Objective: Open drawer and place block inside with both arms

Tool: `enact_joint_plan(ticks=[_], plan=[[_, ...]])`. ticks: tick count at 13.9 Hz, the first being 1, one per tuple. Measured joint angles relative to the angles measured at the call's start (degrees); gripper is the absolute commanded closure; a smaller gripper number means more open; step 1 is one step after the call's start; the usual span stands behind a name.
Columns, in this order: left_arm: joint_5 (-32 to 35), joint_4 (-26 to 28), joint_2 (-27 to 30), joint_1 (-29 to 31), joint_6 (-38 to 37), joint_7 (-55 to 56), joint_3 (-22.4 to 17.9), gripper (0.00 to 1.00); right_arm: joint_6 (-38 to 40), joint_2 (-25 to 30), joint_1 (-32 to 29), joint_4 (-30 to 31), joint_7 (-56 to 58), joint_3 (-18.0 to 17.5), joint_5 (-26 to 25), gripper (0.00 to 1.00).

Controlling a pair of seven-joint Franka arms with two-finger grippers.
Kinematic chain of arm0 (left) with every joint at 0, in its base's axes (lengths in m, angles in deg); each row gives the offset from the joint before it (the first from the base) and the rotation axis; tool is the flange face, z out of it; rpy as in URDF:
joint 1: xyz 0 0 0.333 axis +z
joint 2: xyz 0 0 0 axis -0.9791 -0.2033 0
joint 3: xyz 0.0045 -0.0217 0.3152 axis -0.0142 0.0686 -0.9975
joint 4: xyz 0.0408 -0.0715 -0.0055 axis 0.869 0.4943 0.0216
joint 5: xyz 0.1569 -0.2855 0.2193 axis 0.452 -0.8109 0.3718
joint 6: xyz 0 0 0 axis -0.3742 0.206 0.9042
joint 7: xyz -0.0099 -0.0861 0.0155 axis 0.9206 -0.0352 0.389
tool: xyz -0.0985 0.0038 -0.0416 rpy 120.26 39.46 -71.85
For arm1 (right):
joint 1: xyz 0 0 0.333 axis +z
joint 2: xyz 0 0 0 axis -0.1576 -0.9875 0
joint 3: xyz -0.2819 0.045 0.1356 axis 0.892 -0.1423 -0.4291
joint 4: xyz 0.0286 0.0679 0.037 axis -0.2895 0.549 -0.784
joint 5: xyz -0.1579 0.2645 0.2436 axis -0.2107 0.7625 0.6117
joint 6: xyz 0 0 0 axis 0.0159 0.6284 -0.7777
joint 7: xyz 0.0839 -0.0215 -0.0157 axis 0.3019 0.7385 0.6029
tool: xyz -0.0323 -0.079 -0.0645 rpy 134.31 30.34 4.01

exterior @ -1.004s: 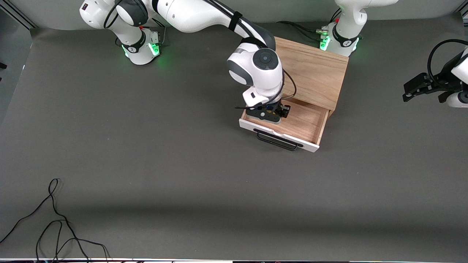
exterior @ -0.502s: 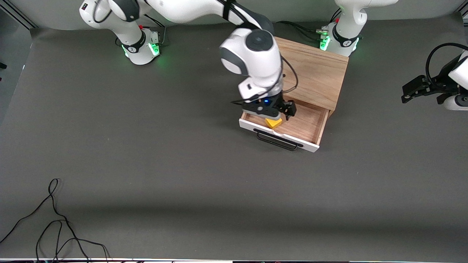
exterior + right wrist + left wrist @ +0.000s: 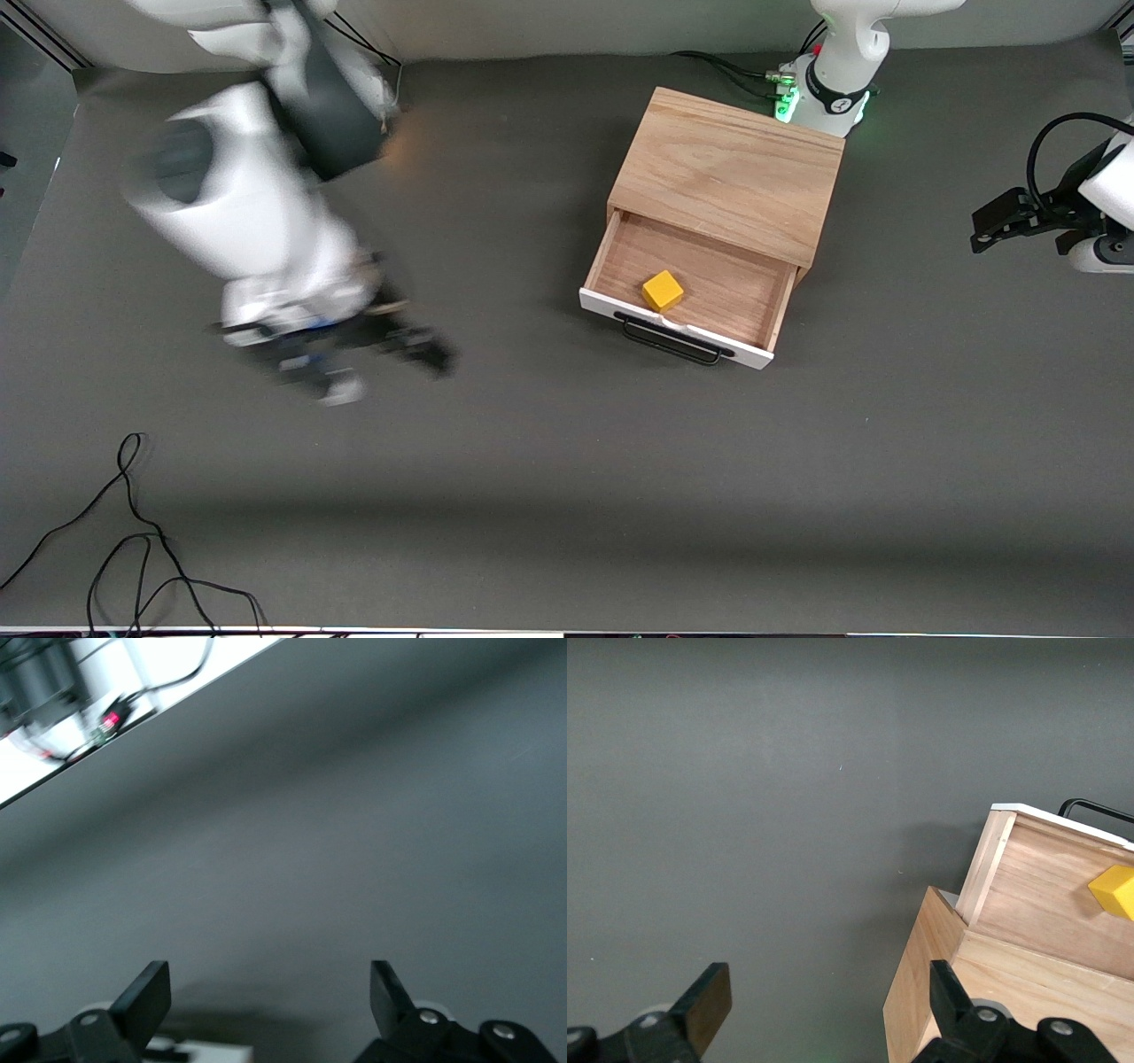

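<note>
Front view, wrist views checked. Tabletop (image 3: 567, 496), dark grey, fills the frame. Right arm (image 3: 230, 204) occupies the upper part of the frame at its own end of the tabletop. The left arm (image 3: 837, 80) has its base at the top edge of the frame, and its forearm re-enters at the frame edge at its own end; this arm waits. Oak box (image 3: 731, 173) sits upper-middle, just beside the left arm's base. The drawer (image 3: 735, 297) is pulled out toward the lower part of the frame, with its wire handle (image 3: 671, 344) on the white front panel. Right gripper (image 3: 266, 1010): fingers spread wide and empty, over bare tabletop at mid-height of the frame, well apart from the drawer. Left gripper (image 3: 824, 1010): fingers likewise spread and empty, over the tabletop beside the box at the left arm's end. The block (image 3: 663, 291) rests on the drawer floor, near the front panel, toward the right arm's end of the drawer, touching neither gripper. Judgement: placement looks complete and the step in hand is clearing the arms. To do it well, carry the right gripper high and away from the box. Nothing should brush the handle or front panel, since a knock could jolt the drawer and shift the block. Writing: no brand, label or text can be read in any view.
</note>
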Motion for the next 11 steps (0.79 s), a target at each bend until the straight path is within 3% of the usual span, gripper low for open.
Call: enact_joint_plan(ticks=[6,11], plan=[[0.31,0.03,0.0,0.0,0.05,0.0,0.0,0.0,0.42,10.83,-15.83,14.61,28.02,0.09,0.12,0.0],[0.32,0.03,0.0,0.0,0.09,0.0,0.0,0.0,5.72,14.0,-18.45,15.91,39.99,-0.08,-4.23,0.0]])
